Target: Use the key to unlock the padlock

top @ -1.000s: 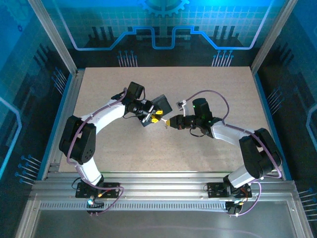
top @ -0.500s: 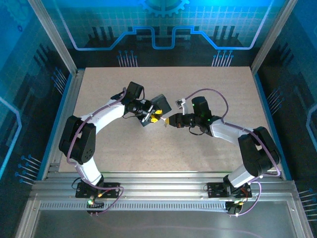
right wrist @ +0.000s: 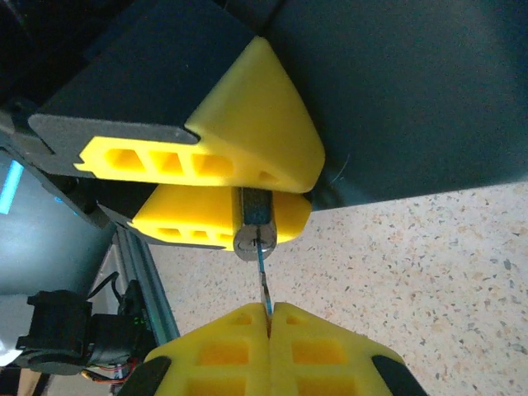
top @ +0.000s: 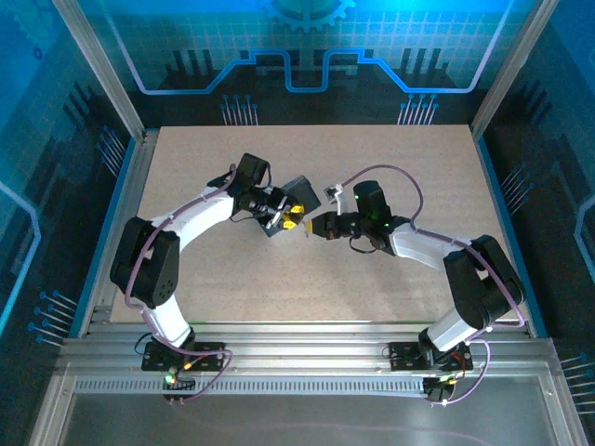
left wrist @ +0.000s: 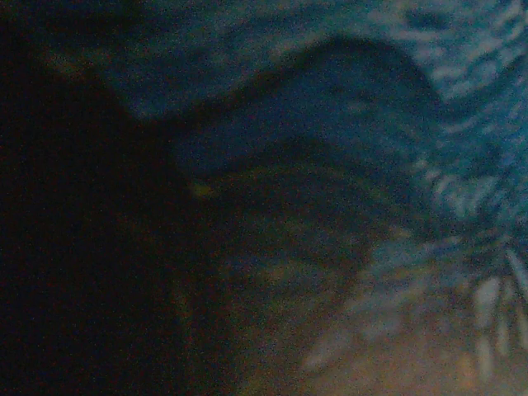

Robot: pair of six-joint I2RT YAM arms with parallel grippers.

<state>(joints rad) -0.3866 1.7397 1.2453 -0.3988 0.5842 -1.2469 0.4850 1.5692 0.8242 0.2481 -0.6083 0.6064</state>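
On your left, the left gripper [top: 290, 218] is clenched on the padlock [top: 301, 193], a smooth dark block over the speckled table [top: 400, 158]. Its round silvery keyway [right wrist: 252, 227] faces right, and the key [right wrist: 264, 285], a thin metal sliver, has its tip just at the slot. On your right, the right gripper [right wrist: 268, 318] pinches the key's other end between ribbed yellow plastic fingers. By the look of it, insertion has barely begun. Pushing in, turning and freeing the shackle remain.
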